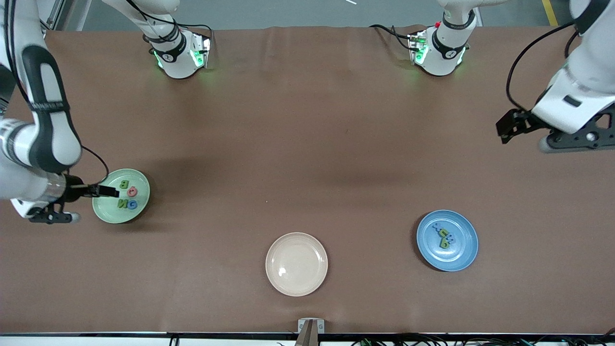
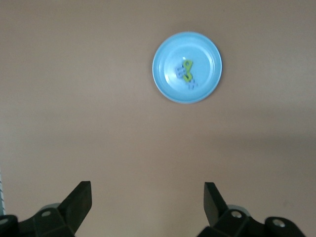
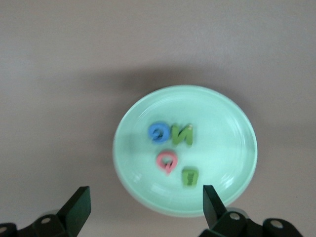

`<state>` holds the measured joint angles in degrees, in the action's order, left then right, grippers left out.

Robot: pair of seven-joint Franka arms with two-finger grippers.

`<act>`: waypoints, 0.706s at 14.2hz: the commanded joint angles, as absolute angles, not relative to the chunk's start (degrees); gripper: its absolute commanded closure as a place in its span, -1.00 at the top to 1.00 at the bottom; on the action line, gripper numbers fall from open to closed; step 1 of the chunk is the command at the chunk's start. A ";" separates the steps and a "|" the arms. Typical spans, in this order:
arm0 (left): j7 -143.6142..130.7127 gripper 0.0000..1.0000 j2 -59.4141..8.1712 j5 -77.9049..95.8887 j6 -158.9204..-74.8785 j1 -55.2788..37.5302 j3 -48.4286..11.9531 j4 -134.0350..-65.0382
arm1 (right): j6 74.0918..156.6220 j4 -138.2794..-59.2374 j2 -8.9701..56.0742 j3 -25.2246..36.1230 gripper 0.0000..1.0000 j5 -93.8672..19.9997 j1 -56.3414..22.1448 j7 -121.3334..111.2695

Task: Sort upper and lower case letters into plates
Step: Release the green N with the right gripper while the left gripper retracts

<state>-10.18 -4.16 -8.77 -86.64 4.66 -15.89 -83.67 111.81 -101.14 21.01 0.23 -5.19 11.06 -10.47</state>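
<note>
The right gripper (image 1: 111,191) hangs over the rim of the round pale mint green plate (image 1: 103,211) at the right arm's end of the table, jaws released and holding nothing. In that plate lie 4 chunky foam capitals: a green B (image 1: 124,184), a pinkish-red Q (image 1: 133,191), a green M (image 1: 122,203) and a blue G (image 1: 132,204). Nearer the front camera sits an empty cream-beige plate (image 1: 296,264). The medium blue plate (image 1: 447,240) carries the small lower case letters (image 1: 443,235), clustered together. The left gripper (image 1: 509,126) waits over bare table, jaws spread and empty. Sorting looks complete; the right arm should lift straight up, clear of the rim, so no letter gets nudged.
</note>
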 commanded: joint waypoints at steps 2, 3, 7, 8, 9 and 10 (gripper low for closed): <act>-7.12 1.00 0.70 -6.42 -86.92 1.85 -10.21 -88.68 | 103.65 -104.41 9.69 0.00 1.00 -5.01 8.18 -3.71; -6.86 1.00 1.75 -6.42 -86.92 1.50 -9.15 -89.46 | 101.27 -104.41 7.58 -0.09 1.00 -5.01 7.22 -1.78; -6.59 1.00 3.08 -6.15 -86.75 1.67 -8.44 -89.65 | 95.72 -104.06 -0.86 -0.35 1.00 -5.10 3.44 4.03; -6.50 1.00 3.08 -5.54 -86.84 1.58 -8.44 -89.65 | 95.54 -103.89 -2.44 -0.35 1.00 -5.10 2.12 5.52; -6.50 1.00 3.08 -5.10 -86.84 1.67 -8.52 -89.65 | 95.54 -103.71 -3.59 -0.44 1.00 -5.10 1.85 5.71; -6.50 1.00 3.25 -3.97 -86.84 1.76 -8.53 -89.65 | 94.23 -101.88 -3.86 -0.44 1.00 -5.18 1.85 5.71</act>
<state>-7.88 1.86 -6.05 -86.63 2.07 -9.24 -88.37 95.03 -101.52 -1.24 -0.50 -5.20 2.24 4.48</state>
